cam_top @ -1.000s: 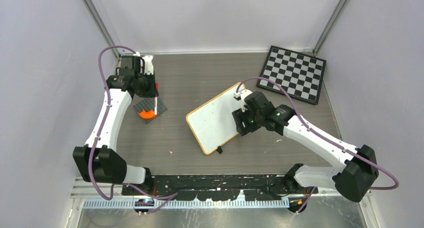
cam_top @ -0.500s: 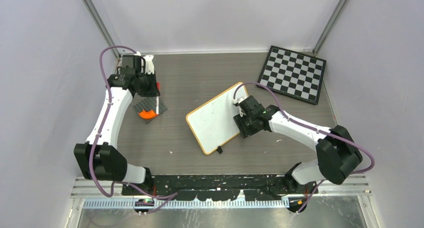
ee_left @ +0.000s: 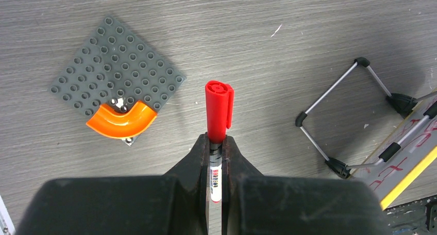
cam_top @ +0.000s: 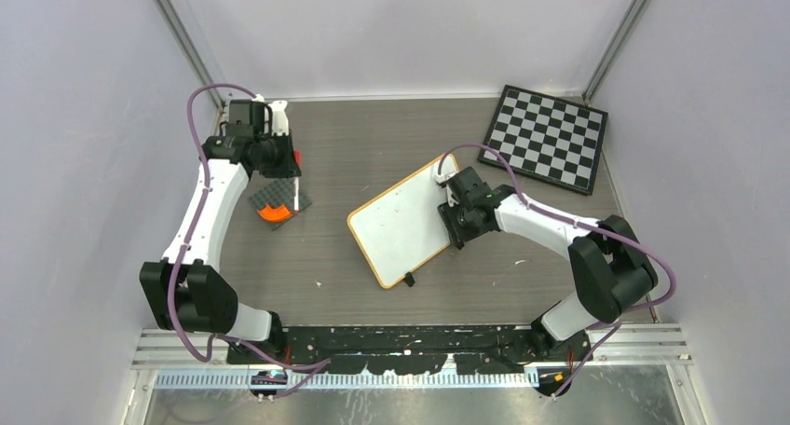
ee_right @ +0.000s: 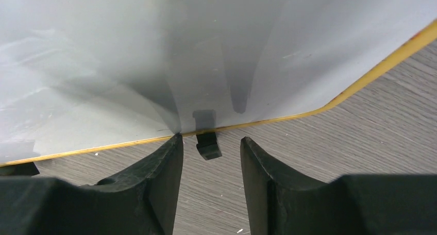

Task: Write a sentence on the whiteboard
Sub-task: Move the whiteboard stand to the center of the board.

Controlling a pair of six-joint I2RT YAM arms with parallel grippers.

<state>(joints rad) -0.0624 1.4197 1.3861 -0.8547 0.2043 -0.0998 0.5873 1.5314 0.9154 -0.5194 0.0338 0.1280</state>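
Whiteboard (cam_top: 399, 227) lies askew at mid-table, top face looks blank from above. Right gripper (ee_right: 208, 151) at its right rim — fingers spread, gripping nothing, black foot (ee_right: 208, 145) between them. Left gripper (ee_left: 217, 142) clenched on red-capped marker (ee_left: 218, 108), near grey studded plate (ee_left: 116, 72) carrying orange curved piece (ee_left: 121, 120). Sentence (ee_left: 418, 141) — only few red strokes at board's corner in left wrist view, unreadable

My left arm stretches far forward along its side. The left pincer (ee_left: 216, 140) points down, its jaws clamped tight on a marker (ee_left: 218, 106). My right arm is folded sharply at the elbow, forearm angled inward. The right pincer (ee_right: 208, 142) sits low with its fingers parted.
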